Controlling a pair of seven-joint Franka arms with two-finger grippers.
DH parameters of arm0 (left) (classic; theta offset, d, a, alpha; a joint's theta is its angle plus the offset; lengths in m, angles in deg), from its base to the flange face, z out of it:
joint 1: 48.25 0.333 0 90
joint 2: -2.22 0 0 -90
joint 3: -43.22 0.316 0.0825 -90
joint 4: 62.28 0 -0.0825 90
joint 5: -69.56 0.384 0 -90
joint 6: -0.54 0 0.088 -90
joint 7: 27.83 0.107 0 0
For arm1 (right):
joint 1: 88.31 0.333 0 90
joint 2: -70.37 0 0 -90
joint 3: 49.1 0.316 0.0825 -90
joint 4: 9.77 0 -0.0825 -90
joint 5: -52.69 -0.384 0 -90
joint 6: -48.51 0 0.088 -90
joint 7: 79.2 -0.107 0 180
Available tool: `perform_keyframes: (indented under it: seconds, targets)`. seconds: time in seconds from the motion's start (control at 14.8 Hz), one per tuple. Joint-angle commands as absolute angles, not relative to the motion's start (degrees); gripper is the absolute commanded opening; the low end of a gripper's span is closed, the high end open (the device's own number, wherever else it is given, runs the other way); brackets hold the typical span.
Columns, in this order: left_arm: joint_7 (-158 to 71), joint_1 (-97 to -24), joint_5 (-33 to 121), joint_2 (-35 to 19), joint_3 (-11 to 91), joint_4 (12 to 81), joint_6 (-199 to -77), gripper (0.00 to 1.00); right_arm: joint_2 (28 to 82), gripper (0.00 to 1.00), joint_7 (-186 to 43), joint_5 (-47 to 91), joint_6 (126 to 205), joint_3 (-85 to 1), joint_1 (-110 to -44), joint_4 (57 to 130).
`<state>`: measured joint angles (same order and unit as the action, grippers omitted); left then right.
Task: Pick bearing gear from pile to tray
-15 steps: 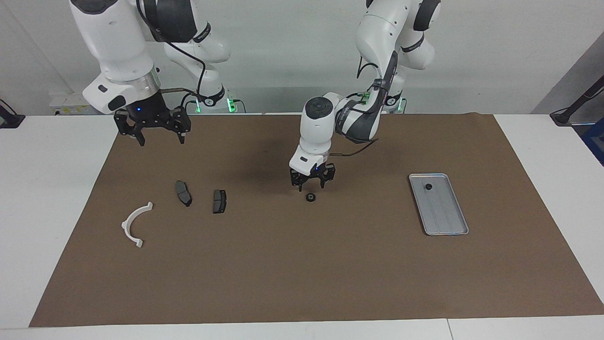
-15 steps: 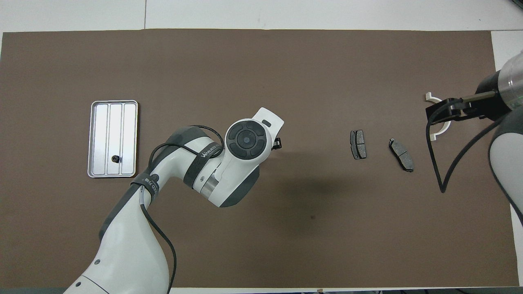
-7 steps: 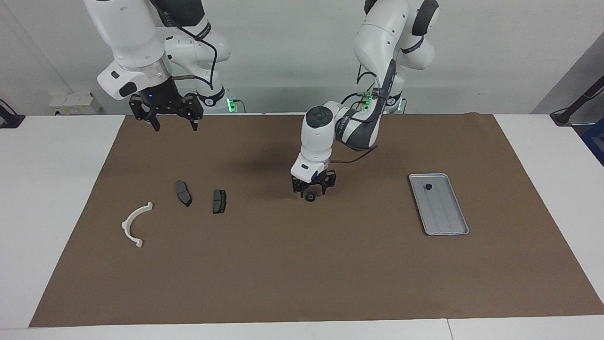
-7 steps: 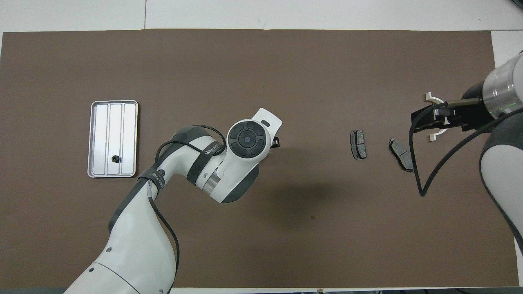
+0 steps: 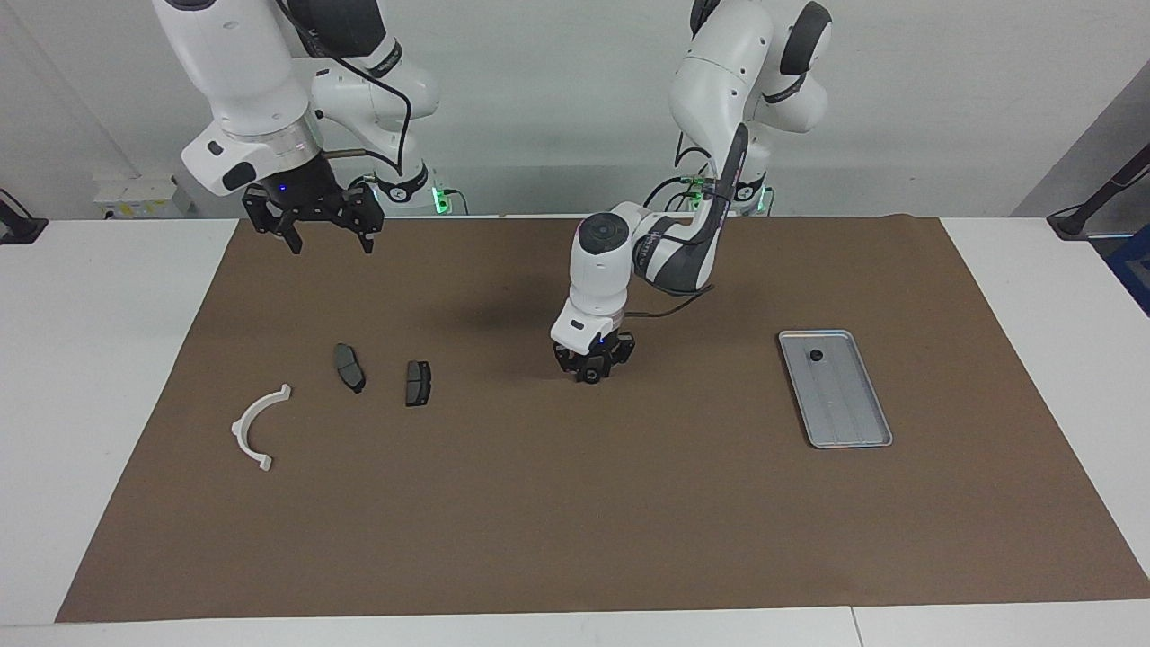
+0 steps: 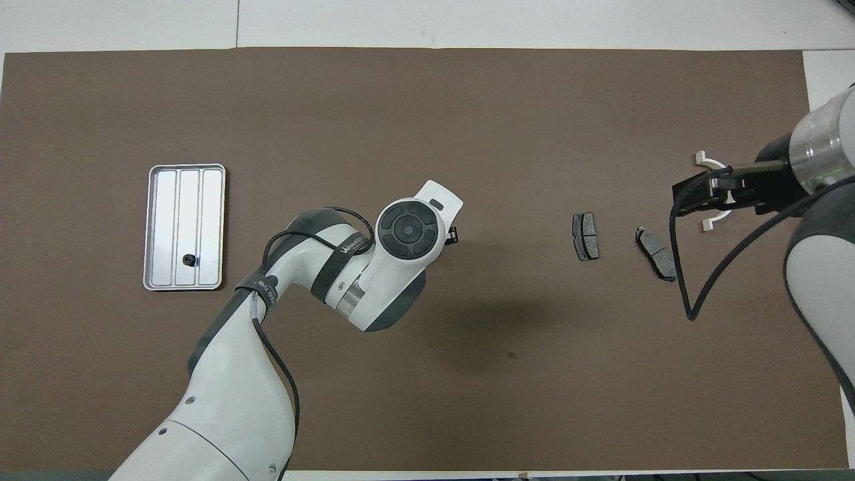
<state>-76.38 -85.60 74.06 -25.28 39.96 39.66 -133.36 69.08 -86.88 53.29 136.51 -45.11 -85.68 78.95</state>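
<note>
The left gripper (image 5: 593,367) is down on the mat (image 5: 575,521) at its middle, its fingers drawn in around the gear (image 5: 591,375), which is on the mat with bare mat all round. The tray (image 5: 849,422) lies toward the left arm's end, inside the mat's edge, one black piece (image 5: 816,355) midway across its end nearest the robots. The right gripper (image 5: 326,235) waits, fingers spread, high over the mat toward the right arm's end, about midway front to back; the two pads (image 5: 349,367) and bracket (image 5: 254,429) lie toward that end.
</note>
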Motion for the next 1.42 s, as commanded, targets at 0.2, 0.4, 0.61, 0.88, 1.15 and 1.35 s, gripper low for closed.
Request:
perform_keyframes:
  seconds: [0.2,0.4,0.61,0.88,1.15,1.35]
  targets:
    - [-77.5,-85.5,75.4,-25.8,40.6,36.9,-130.4,0.0,69.3,1.0,-81.9,51.9,140.0,-45.2,-87.5,80.9]
    - [-74.3,-82.9,77.3,-23.3,41.3,33.1,-122.3,0.0,69.3,1.0,-79.3,52.0,140.3,-45.2,-87.5,80.9]
    - [-64.6,-76.5,75.5,-17.1,40.7,33.3,-115.5,0.0,69.4,1.0,-79.5,52.0,144.5,-45.2,-87.4,81.9]
    - [-44.0,-65.1,69.5,-8.4,41.2,33.1,-103.7,0.0,69.6,1.0,-79.1,52.0,145.1,-45.2,-87.5,82.3]
    - [-28.9,-54.9,68.2,-6.6,41.2,33.5,-100.6,0.0,69.6,1.0,-79.3,52.0,144.9,-45.2,-87.4,82.3]
    - [-19.9,-48.4,67.2,-5.7,41.3,35.9,-101.8,0.0,69.6,1.0,-79.6,52.0,144.7,-45.2,-87.2,82.2]
